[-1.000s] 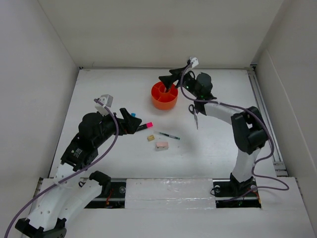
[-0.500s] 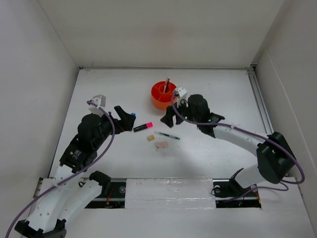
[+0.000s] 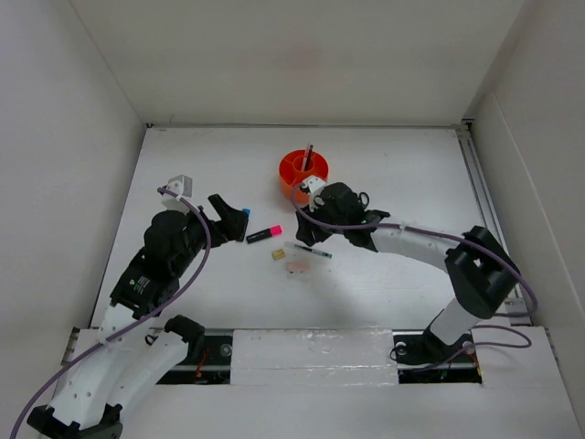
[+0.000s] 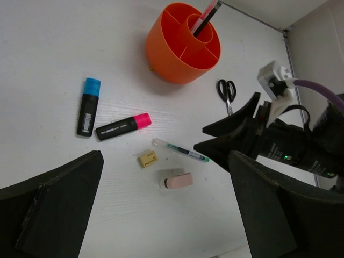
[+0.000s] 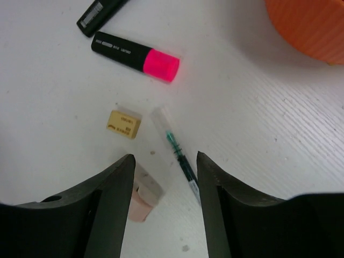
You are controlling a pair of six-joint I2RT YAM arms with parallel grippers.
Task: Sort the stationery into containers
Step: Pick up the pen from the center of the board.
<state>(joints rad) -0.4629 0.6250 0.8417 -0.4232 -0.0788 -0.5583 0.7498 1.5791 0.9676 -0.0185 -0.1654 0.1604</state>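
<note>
The right pincer (image 5: 165, 161) hangs low over the bench (image 3: 183, 165), its jaws partway open and gripping nothing. In the right wrist view a slim clear-bodied pen (image 5: 177, 153) with green ink lies slanted in the gap between the two fingers, its lower end running toward the right-hand finger. Neither finger touches it.

Just beside the pen sits a small tan eraser (image 5: 123, 124). A pinkish eraser (image 5: 142, 196) lies close to the left-hand finger, partly hidden by it. Above them is the pink-capped highlighter (image 5: 134, 55), lying flat with its cap pointing toward the pen.

The left pincer (image 3: 228, 218) is held above the bench with its jaws as wide as they go — nothing between them. The blue-capped highlighter (image 4: 88, 107) lies just beside the pink-capped one, the two apart and set at an angle to each other.

The orange organiser (image 4: 177, 54) stands upright toward the far side of the bench, well apart from the loose items. In its round middle compartment a pink-red pencil (image 4: 209, 9) and a dark pen (image 4: 203, 22) lean together; the outer compartments that can be seen hold nothing.

The black-handled scissors (image 4: 227, 94) lie flat on the bench between the organiser and the right arm — blades closed, pointing toward the near edge.
</note>
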